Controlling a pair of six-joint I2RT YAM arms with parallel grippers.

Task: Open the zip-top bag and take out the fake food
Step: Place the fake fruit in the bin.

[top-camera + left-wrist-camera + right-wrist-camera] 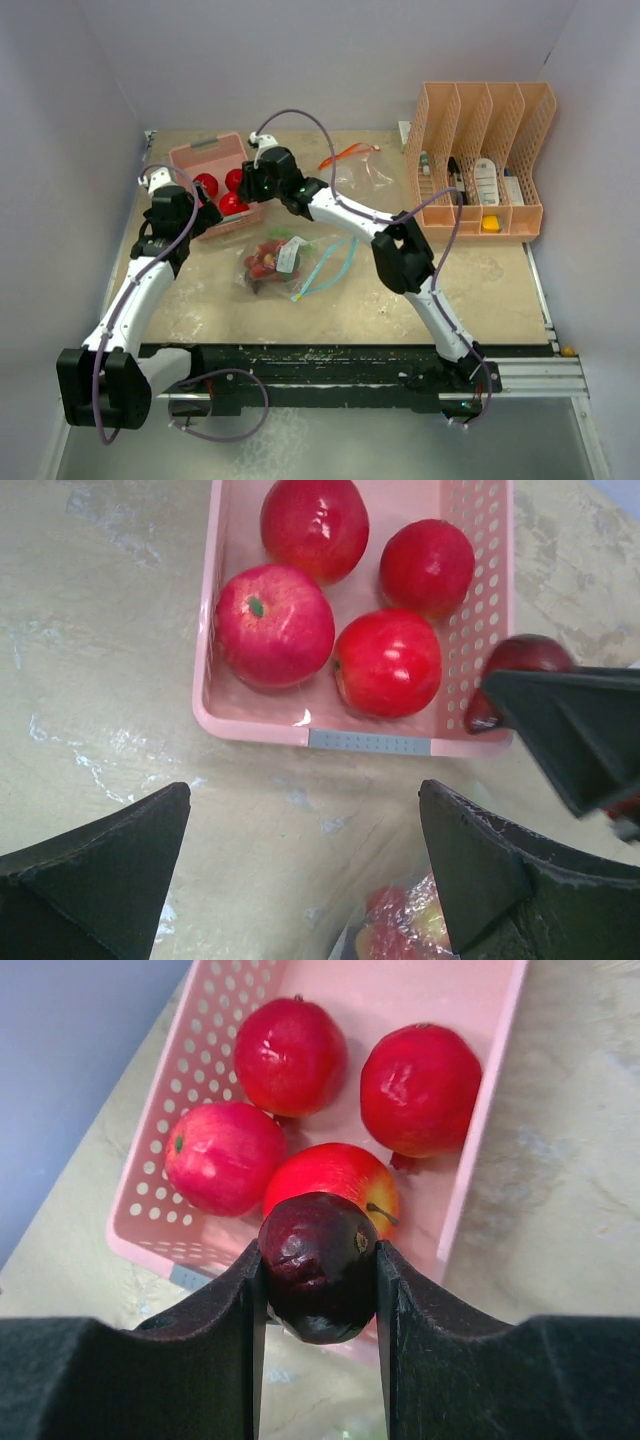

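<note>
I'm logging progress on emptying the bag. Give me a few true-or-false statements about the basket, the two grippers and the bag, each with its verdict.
1. The pink basket holds four red apples. True.
2. The right gripper is empty. False: it is shut on a dark fruit, held over the near edge of the basket.
3. The left gripper is open with nothing between its fingers. True.
4. The bag on the table has been emptied. False: reddish toy fruit shows inside it.
</note>
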